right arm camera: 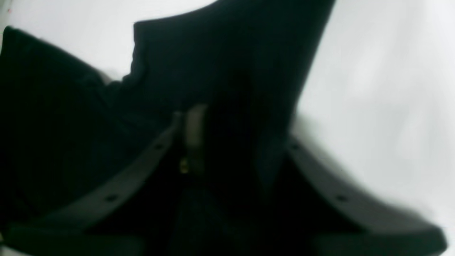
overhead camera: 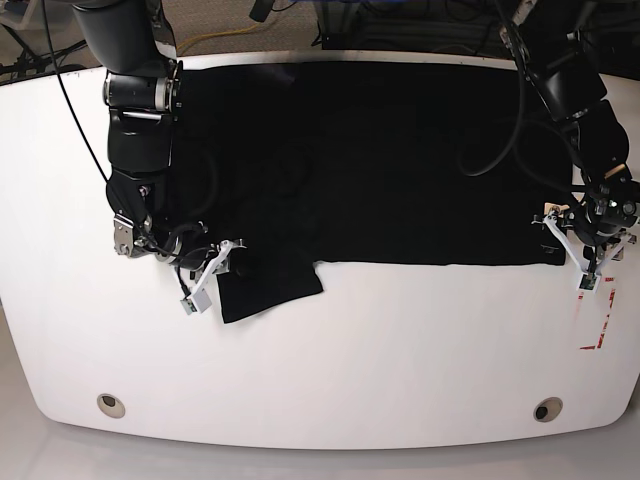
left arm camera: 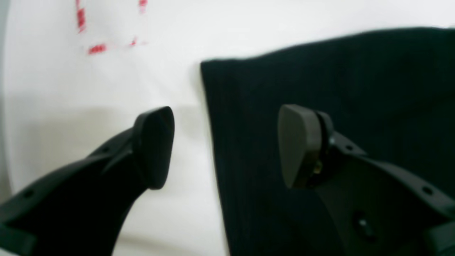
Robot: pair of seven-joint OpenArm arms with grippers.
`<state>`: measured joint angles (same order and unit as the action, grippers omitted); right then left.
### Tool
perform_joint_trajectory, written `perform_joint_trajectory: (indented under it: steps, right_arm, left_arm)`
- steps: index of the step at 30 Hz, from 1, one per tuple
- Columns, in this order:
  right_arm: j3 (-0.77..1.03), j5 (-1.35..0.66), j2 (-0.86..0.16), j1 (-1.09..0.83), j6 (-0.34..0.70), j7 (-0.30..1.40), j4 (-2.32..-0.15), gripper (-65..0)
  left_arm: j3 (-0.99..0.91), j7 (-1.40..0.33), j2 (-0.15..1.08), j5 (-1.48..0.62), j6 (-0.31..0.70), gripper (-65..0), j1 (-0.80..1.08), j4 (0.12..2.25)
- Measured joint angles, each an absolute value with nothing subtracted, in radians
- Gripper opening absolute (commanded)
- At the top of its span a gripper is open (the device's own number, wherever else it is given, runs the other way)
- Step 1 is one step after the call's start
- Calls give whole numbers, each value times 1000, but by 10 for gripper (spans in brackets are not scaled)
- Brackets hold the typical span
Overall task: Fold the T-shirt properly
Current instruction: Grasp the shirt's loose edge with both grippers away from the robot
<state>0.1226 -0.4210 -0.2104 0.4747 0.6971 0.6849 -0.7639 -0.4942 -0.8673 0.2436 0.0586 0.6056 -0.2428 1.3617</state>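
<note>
- The T-shirt (overhead camera: 370,160) lies flat on the white table (overhead camera: 330,350), long axis running left to right in the base view.
- The right gripper (overhead camera: 222,262) is closing on the sleeve (right arm camera: 227,64).
- The left gripper (left arm camera: 225,145), fingers apart, straddles the shirt's opposite edge, holding nothing.

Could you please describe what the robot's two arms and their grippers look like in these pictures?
Both arms are black, built of rounded cylindrical segments with black cables looping alongside. The left gripper has curved matte-black plastic fingers with small holes, ending in flat rounded dark pads. The right gripper shows the same holed curved fingers. In the base view, white brackets sit at both wrists.
</note>
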Motion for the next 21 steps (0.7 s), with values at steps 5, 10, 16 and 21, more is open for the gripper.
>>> perform_joint_trajectory:
  steps: [5, 10, 16, 21]
  right_arm:
    - [123, -414, -207, 477, 696, 685, -764, -579]
    - [123, -415, -205, 478, 696, 689, -764, -579]
    - [123, -415, -205, 477, 696, 691, -764, -579]
    - [123, -415, -204, 477, 696, 691, -764, -579]
  left_arm:
    - [-495, -789, 268, 70, 534, -135, -292, 1206]
    - [-490, -749, 292, 70, 491, -135, -329, 1058]
    - [-493, -679, 302, 49, 487, -135, -358, 949]
    - [-492, -669, 310, 13, 539, -135, -361, 931]
